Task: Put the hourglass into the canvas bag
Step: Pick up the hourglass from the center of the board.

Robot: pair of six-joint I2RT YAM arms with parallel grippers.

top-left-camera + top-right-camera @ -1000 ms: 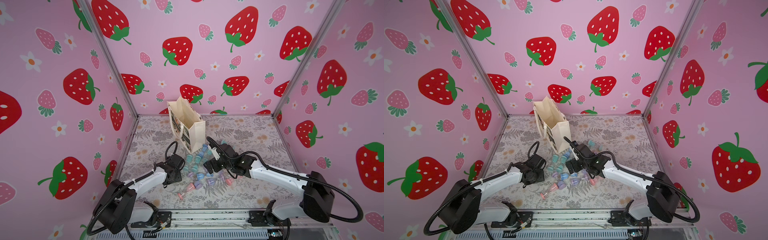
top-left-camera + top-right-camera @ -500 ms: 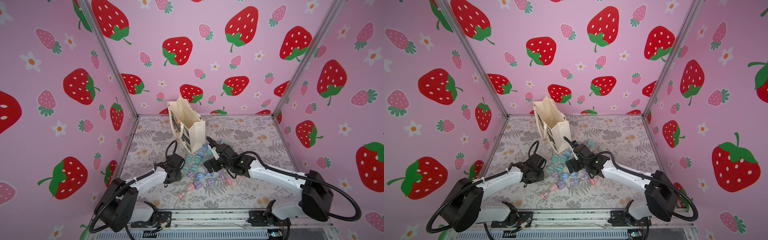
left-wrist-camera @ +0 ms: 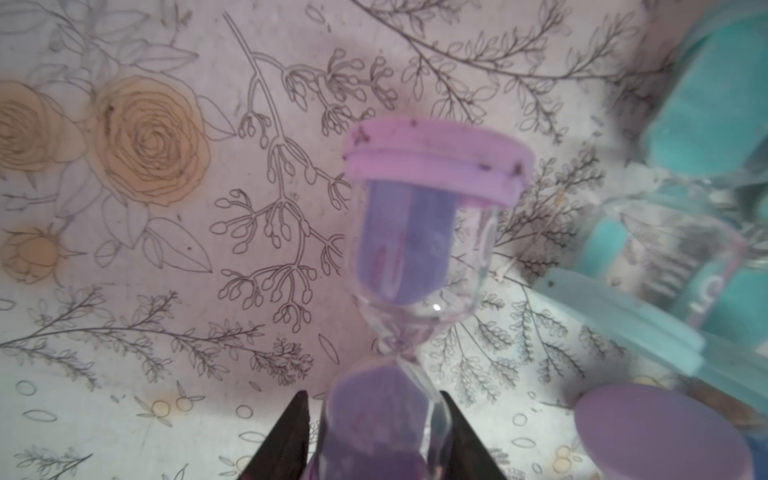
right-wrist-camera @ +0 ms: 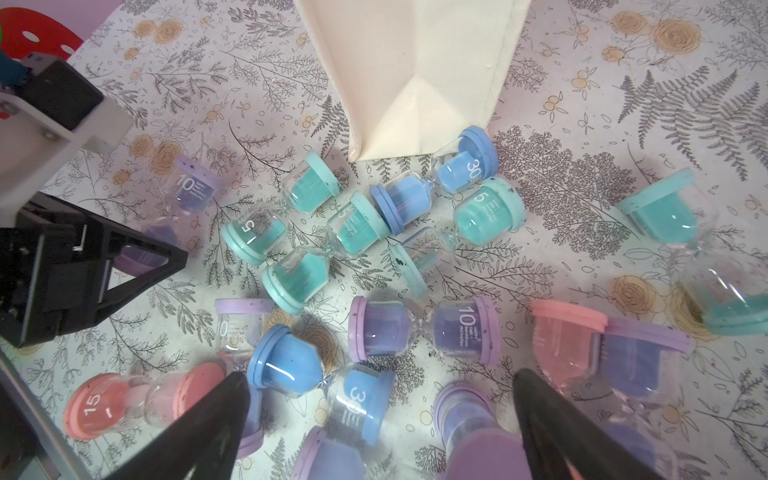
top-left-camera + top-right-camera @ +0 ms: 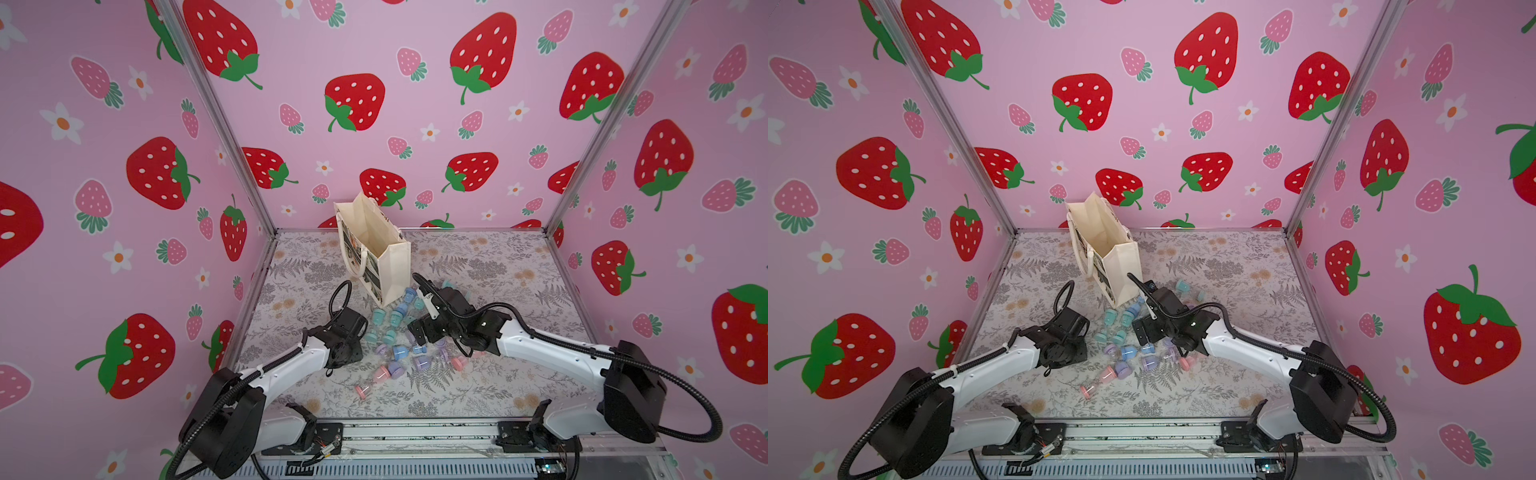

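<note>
— Purple-capped hourglass point(image 3: 415, 249): confirm status.
— Clamped. The left gripper point(image 3: 374, 440) has a finger pressed on each side of its lower bulb. It sits low over the table point(image 5: 498, 270), just in front of the canvas bag point(image 5: 390, 266), at the edge of the pile of hourglasses point(image 4: 374, 232) by the bag's base. Whether it has cleared the table cannot be told.
— Right gripper point(image 4: 380, 386)?
— Jaws spread wide, holding nothing, above the pile in front of the bag.
— Step in hand?
— Grasp appears complete; transfer not yet begun. The next move calls for a lift clear of the pile, travel to above the bag's open mouth, then release. The bag stands upright; avoid striking its near wall.
</note>
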